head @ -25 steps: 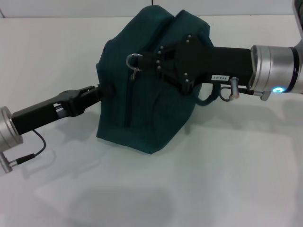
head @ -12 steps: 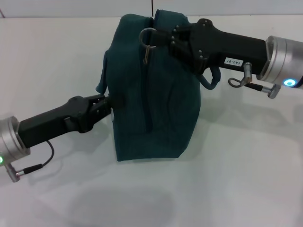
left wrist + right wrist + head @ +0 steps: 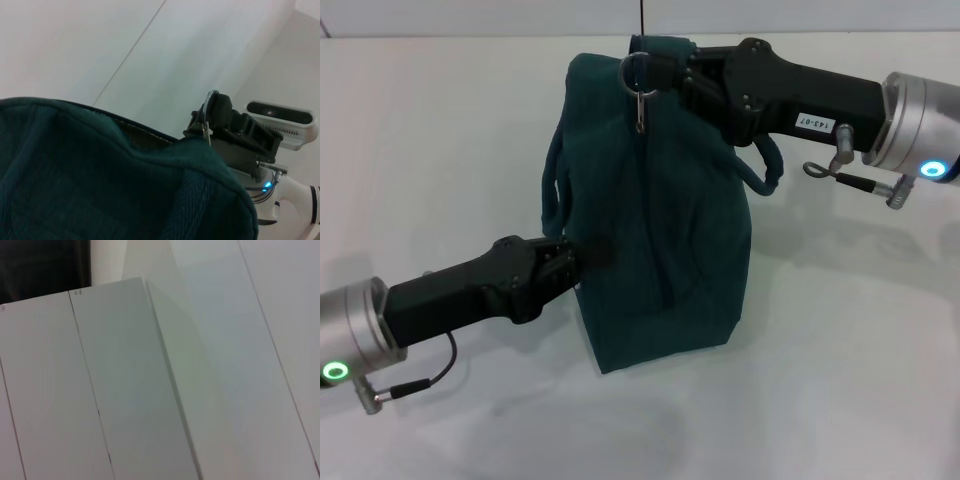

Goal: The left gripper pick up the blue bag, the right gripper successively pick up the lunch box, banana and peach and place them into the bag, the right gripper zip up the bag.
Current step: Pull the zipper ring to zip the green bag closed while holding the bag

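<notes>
The dark teal fabric blue bag stands upright on the white table, zipped along its top seam, with one padded loop handle hanging on each side. The right gripper, a black claw with a small white label, is at the bag's far top end, its fingers clamped on the metal ring zipper pull. The left gripper, a black claw on a silver arm with a green ring, pinches the bag's near left side.

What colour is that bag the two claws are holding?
The blue bag is a dark teal, plain with no pattern; the head view shows it best.
</notes>
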`<action>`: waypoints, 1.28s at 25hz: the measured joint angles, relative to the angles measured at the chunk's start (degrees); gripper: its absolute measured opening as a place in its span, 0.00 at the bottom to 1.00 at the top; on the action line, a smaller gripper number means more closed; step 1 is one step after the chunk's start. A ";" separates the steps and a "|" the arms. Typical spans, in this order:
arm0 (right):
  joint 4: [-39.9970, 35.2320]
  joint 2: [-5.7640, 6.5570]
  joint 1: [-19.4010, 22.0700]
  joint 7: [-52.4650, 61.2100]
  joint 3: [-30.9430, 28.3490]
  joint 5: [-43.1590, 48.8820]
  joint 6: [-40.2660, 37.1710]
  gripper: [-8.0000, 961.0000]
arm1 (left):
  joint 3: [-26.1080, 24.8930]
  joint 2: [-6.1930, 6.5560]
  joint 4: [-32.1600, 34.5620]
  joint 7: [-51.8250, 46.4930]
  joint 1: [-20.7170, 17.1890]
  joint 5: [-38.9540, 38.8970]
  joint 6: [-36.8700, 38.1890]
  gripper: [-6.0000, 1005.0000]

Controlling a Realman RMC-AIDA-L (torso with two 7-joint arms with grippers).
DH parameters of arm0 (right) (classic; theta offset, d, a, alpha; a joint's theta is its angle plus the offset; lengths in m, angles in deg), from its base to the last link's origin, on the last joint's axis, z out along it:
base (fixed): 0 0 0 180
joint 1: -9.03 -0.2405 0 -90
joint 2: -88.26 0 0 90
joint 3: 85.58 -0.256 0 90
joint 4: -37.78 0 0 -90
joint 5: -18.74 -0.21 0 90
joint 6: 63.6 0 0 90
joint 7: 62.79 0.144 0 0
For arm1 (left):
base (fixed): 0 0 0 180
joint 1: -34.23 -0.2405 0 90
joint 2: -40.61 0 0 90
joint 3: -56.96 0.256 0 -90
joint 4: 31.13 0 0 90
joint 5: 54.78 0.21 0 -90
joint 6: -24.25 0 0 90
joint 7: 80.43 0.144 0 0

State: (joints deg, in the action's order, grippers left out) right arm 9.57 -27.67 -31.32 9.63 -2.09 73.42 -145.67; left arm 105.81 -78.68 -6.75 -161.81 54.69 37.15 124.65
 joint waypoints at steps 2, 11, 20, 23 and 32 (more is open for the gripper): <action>0.00 0.00 -0.01 0.30 0.09 0.00 -0.12 0.01 | -0.02 0.00 -0.13 0.06 -0.07 0.01 -0.01 0.07; -0.01 0.07 -0.27 1.93 0.00 -0.18 0.19 0.01 | -0.07 0.03 -0.38 0.98 -0.53 0.53 -0.25 0.06; 0.58 0.09 -0.16 6.17 0.00 -0.73 5.20 0.01 | 0.93 0.10 -0.40 2.05 -0.78 0.59 0.45 0.08; 1.39 0.08 -0.61 7.61 0.00 -1.20 5.85 0.01 | 1.54 0.06 -0.46 2.80 -0.73 0.59 0.75 0.08; 3.62 -0.01 -0.49 19.61 -0.25 -4.17 10.11 0.01 | 2.01 0.03 -1.02 5.74 -1.42 0.61 0.81 0.10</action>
State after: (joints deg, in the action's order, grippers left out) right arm 13.19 -27.67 -31.82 29.24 -2.34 69.24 -135.56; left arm 107.82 -78.65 -7.77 -156.07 53.28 37.77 125.46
